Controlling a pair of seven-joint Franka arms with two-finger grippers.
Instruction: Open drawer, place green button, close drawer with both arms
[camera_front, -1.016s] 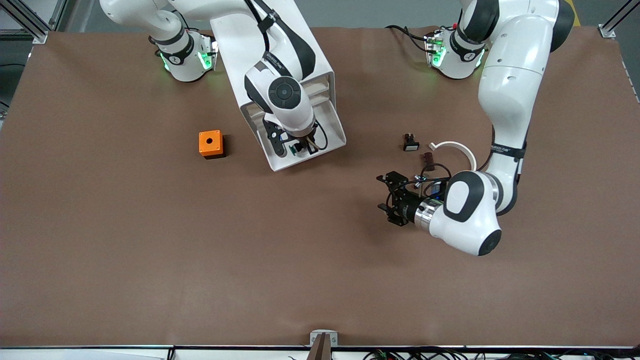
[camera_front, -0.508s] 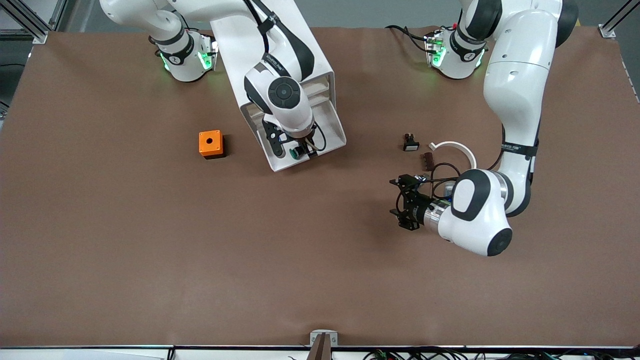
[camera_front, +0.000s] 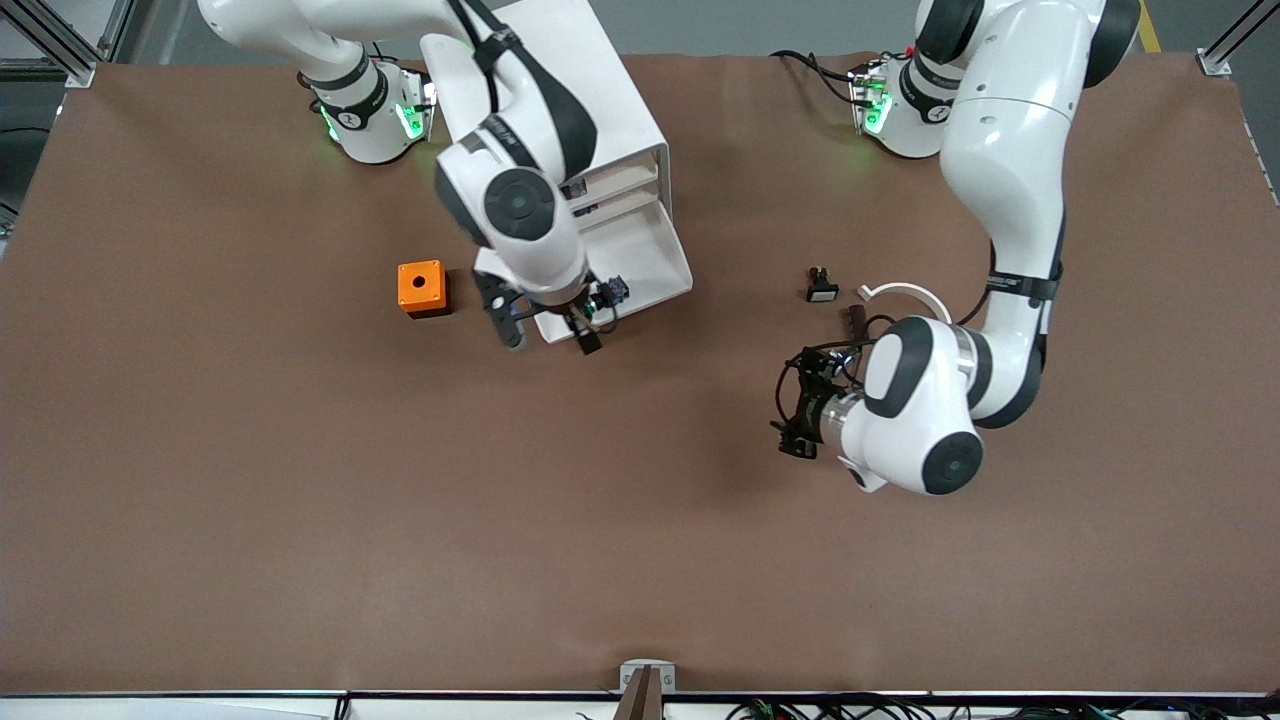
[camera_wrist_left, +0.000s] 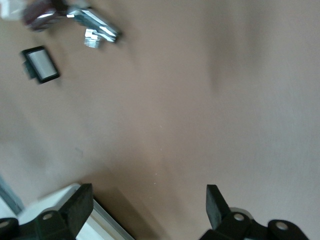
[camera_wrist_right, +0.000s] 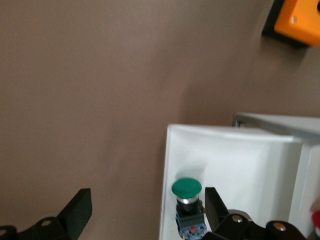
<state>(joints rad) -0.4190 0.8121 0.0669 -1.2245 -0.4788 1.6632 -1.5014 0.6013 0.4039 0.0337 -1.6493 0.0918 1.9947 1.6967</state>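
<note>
The drawer (camera_front: 645, 250) stands pulled out of the white cabinet (camera_front: 622, 110). The button (camera_front: 608, 293), green cap on a black body, lies in the drawer at its front corner. In the right wrist view the button (camera_wrist_right: 187, 196) rests on the drawer floor (camera_wrist_right: 240, 165), free of any grip. My right gripper (camera_front: 548, 333) hangs open over the drawer's front edge; the right gripper (camera_wrist_right: 146, 207) has one finger beside the button. My left gripper (camera_front: 798, 410) is open over bare table toward the left arm's end, and the left gripper (camera_wrist_left: 147, 205) holds nothing.
An orange box (camera_front: 421, 288) with a hole sits beside the drawer, toward the right arm's end. A black part with a white face (camera_front: 822, 289), a white curved handle and a small dark piece (camera_front: 856, 318) lie by the left arm.
My right gripper opened and let go of the button in the drawer, then drew back over the drawer's front edge. The left arm swung its gripper slightly.
</note>
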